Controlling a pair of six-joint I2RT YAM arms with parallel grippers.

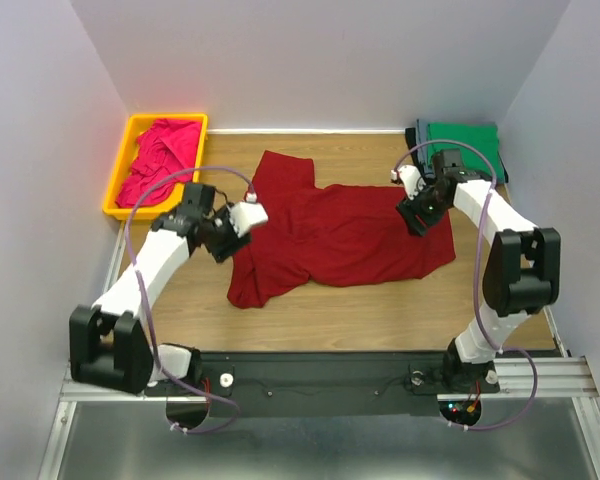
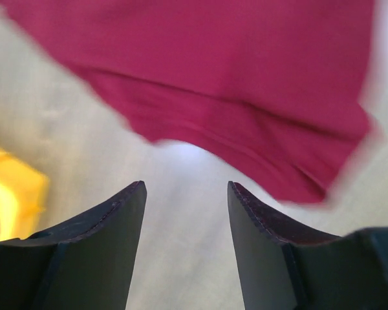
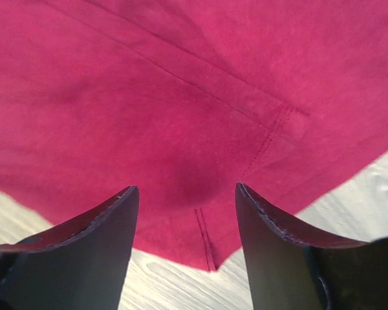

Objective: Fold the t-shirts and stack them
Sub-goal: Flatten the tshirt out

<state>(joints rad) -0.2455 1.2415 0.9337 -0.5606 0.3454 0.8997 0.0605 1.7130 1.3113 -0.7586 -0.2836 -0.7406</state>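
Note:
A large dark red t-shirt (image 1: 330, 235) lies spread out in the middle of the wooden table. My left gripper (image 1: 238, 228) hovers at its left edge, open; in the left wrist view the gripper (image 2: 186, 187) has only bare table between its fingers, and the red cloth (image 2: 246, 97) lies just ahead. My right gripper (image 1: 415, 218) hangs over the shirt's right part. It is open (image 3: 186, 190), with a seamed corner of the red shirt (image 3: 207, 239) below the gap and nothing gripped. A magenta-pink t-shirt (image 1: 160, 160) lies crumpled in the bin. A green t-shirt (image 1: 462, 138) lies folded at the back right.
A yellow plastic bin (image 1: 120, 190) stands at the back left, and its corner (image 2: 13, 194) shows in the left wrist view. A dark cloth edge (image 1: 417, 133) sticks out from under the green shirt. White walls close in on three sides.

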